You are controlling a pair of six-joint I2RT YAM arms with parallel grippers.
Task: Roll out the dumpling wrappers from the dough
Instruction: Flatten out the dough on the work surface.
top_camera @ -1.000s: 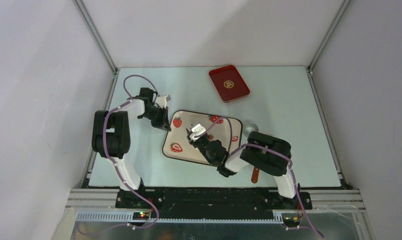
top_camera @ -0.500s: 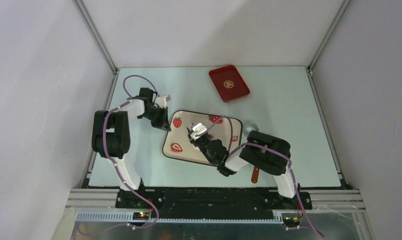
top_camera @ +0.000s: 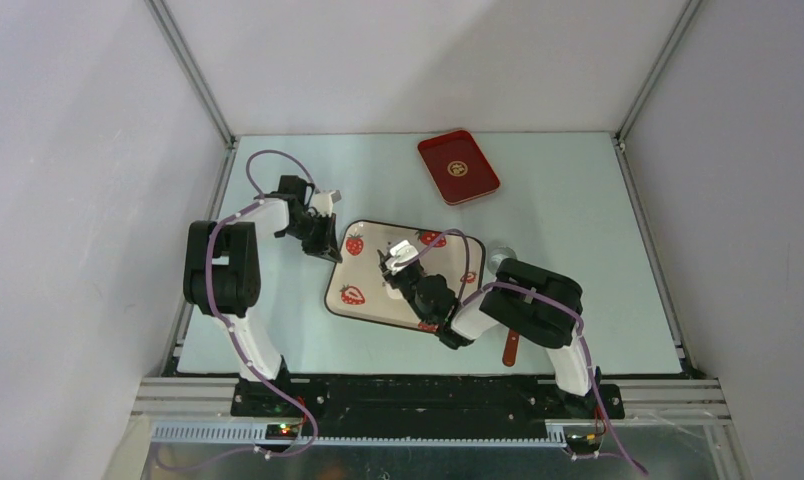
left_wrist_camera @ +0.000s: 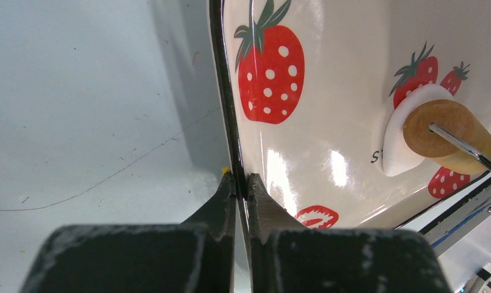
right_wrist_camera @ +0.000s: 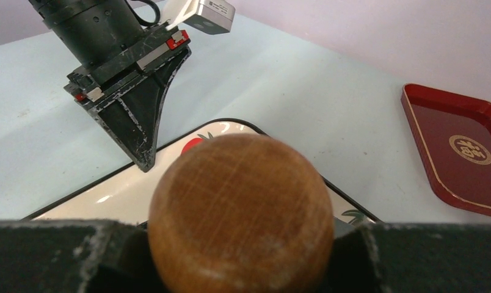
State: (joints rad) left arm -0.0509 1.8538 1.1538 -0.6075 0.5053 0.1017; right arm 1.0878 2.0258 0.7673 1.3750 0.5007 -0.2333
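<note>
Left wrist: my left gripper pinches the tray rim, my right gripper clamps the rolling pin onto soft, tearable dough, so press gently mid-piece.

The right gripper carries the wooden rolling pin slightly toward one o'clock across the strawberry tray.

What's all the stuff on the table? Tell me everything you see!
strawberry tray: one, cream with red strawberries, table middle.
dough: one, white, flattened, on strawberry tray under rolling pin.
rolling pin: one, brown wood, over the dough.
red tray: one, red, gold emblem, far side.
silvery cup: one, right of strawberry tray.
red-brown stick: one, near edge, right side.
table: one, pale blue-green.
left gripper: one, black, shut on strawberry tray rim.
right gripper: one, black, shut on rolling pin.
</note>
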